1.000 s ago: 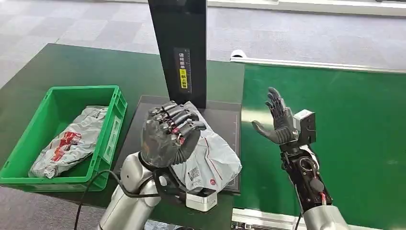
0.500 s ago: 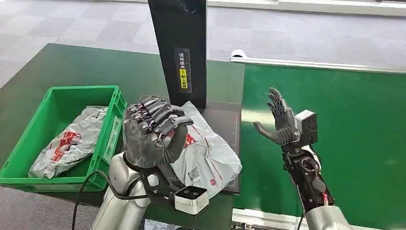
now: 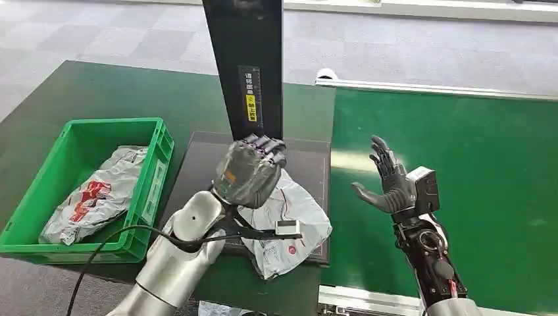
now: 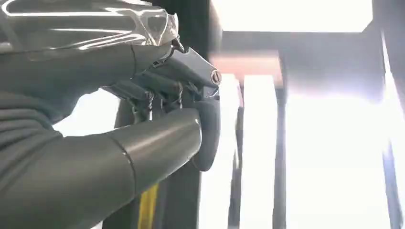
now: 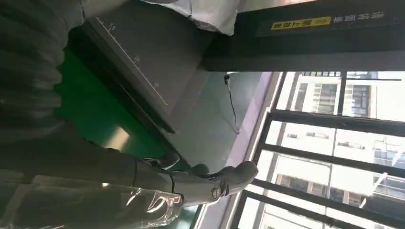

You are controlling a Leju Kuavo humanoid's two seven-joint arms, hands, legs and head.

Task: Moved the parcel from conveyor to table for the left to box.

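A grey-white parcel [image 3: 296, 214] lies crumpled on the dark weighing platform [image 3: 204, 158] on the table, at the foot of the black post [image 3: 247, 66]. My left hand [image 3: 250, 171] hovers palm down over the parcel's far end, fingers bent toward the thumb. In the left wrist view nothing sits between the thumb and fingers of the left hand [image 4: 181, 109]. My right hand [image 3: 389, 181] is raised over the green conveyor [image 3: 460, 164], fingers spread, empty. The right wrist view looks past the right hand [image 5: 191, 183] to a corner of the parcel [image 5: 205, 12].
A green bin [image 3: 158, 164] stands on the table left of the platform, with another grey parcel [image 3: 99, 191] inside. The black post rises just behind my left hand. A cable loops from my left arm near the table's front edge.
My left hand has moved right and forward over the parcel, toward the post. The right hand has sunk slightly and stays spread.
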